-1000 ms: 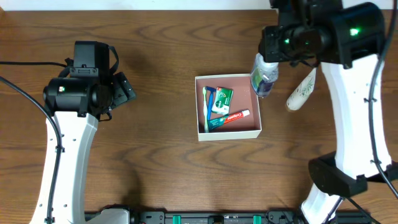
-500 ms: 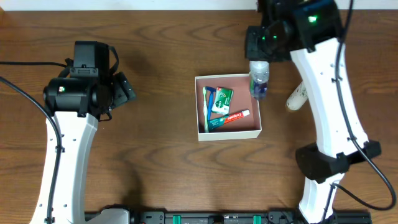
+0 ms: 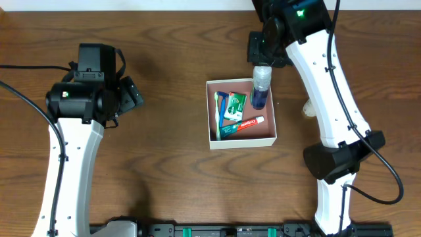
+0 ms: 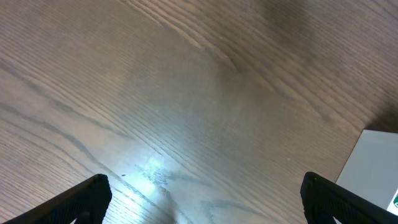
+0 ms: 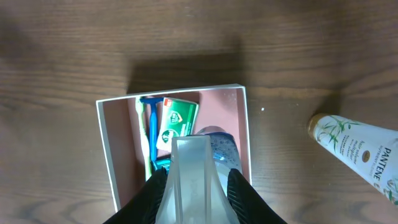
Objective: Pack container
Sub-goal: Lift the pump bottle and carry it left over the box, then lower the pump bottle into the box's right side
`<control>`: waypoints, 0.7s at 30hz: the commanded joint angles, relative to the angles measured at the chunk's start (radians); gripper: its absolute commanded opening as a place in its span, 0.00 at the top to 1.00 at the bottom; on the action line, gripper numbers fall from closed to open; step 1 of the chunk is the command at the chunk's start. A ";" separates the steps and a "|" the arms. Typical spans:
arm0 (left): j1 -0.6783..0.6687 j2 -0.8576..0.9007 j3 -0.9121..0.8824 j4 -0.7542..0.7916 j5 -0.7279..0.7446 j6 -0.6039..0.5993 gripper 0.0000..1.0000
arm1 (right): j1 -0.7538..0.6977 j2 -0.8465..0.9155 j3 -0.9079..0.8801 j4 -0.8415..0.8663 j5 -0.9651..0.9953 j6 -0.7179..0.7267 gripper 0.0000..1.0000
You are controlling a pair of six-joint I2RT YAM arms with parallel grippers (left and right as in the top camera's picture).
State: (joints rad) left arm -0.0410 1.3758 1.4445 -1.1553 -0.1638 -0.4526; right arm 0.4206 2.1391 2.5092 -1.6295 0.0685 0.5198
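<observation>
The container [image 3: 242,143] sits directly below the right end effector [image 3: 262,66], which pinches a clear bottle [image 3: 260,92] by its top. The box's thin walls look light and flimsy, so I would take it by a wall edge. The right wrist view shows a Pantene tube [image 5: 357,149] to the side, which the arm mostly hides overhead. The left end effector [image 3: 128,95] gapes wide, well apart.

We log the left arm [image 3: 62,158] along the left edge of the overhead frame. The left gripper [image 3: 130,96] points mostly down, jaws spread wide and holding nothing. The right arm [image 3: 332,92] extends from lower right to top centre. The right gripper [image 3: 262,64] points down, clamped on a bottle [image 3: 260,91].
</observation>
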 commanded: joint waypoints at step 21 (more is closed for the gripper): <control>0.004 0.003 0.001 -0.003 -0.005 -0.016 0.02 | 0.014 -0.012 -0.013 0.000 0.044 0.029 0.93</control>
State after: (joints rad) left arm -0.0410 1.3758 1.4445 -1.1553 -0.1638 -0.4526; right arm 0.4206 2.1391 2.5031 -1.6337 0.0849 0.5343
